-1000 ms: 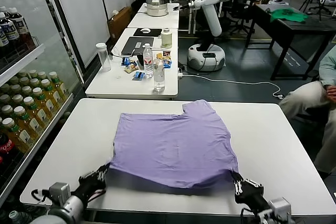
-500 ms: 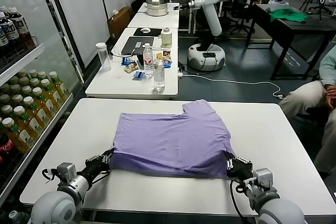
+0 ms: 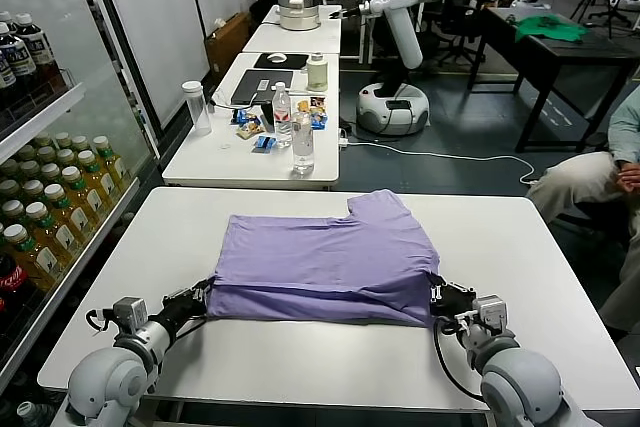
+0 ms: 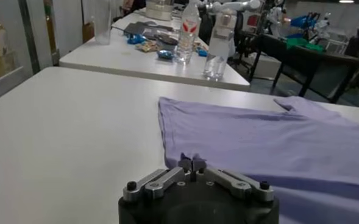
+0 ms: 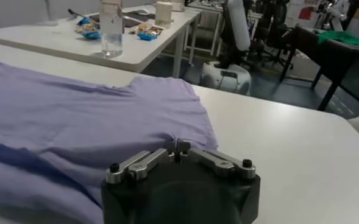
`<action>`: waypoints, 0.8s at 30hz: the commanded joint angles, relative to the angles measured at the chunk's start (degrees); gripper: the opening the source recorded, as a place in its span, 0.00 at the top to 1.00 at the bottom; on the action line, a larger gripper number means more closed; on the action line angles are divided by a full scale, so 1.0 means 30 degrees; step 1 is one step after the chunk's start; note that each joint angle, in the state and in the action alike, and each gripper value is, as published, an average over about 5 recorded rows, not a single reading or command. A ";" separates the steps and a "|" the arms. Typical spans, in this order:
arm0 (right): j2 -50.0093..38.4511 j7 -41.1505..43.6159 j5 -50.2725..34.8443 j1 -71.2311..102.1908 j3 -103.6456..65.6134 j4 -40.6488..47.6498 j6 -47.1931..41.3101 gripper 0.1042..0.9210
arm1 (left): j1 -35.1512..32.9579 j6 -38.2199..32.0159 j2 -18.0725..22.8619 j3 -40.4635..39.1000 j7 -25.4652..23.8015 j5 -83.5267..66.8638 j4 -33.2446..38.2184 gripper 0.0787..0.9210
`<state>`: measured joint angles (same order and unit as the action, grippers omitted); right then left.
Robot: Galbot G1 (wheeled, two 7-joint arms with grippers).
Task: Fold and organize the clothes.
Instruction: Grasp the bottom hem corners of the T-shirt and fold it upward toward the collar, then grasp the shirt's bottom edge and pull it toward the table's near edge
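Note:
A lavender T-shirt (image 3: pixel 330 257) lies on the white table (image 3: pixel 300 357), its near hem lifted and folded back over the body. My left gripper (image 3: pixel 203 293) is shut on the shirt's near left corner. My right gripper (image 3: pixel 437 295) is shut on the near right corner. In the left wrist view the shirt (image 4: pixel 258 146) spreads ahead of the shut gripper (image 4: pixel 192 162). In the right wrist view the shirt (image 5: pixel 75 115) lies ahead of the shut gripper (image 5: pixel 178 147), which pinches the cloth's edge.
A second white table (image 3: pixel 240 137) behind holds water bottles (image 3: pixel 303 142), a jar, snacks and a laptop. A drinks fridge (image 3: pixel 50 177) stands at the left. A seated person (image 3: pixel 600 187) is at the right. Another robot (image 3: pixel 400 27) stands farther back.
Both grippers have carried the shirt's near hem away from the table's front edge and over the body, so the shirt looks shorter front to back.

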<state>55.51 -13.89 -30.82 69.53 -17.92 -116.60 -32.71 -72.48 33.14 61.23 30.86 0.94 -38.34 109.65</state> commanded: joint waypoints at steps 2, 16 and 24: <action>0.0659 -0.0169 0.0601 -0.0807 0.0424 0.1374 0.0113 0.87 | 0.0526 -0.0459 0.0028 -0.0006 -0.0356 0.0996 -0.0973 0.96; -0.0475 -0.0255 0.0823 0.3951 -0.1720 -0.2361 -0.0138 0.38 | -0.2889 -0.0171 -0.0823 0.0785 0.1128 -0.0879 0.3157 0.50; 0.0233 -0.1076 0.0258 0.5795 -0.2275 -0.2385 -0.0155 0.14 | -0.3211 0.0054 0.0151 -0.0185 0.2231 0.0332 0.1994 0.22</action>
<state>55.91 -15.85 -29.78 78.98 -22.43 -120.31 -33.00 -77.91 32.42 60.15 32.00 3.76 -38.97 114.71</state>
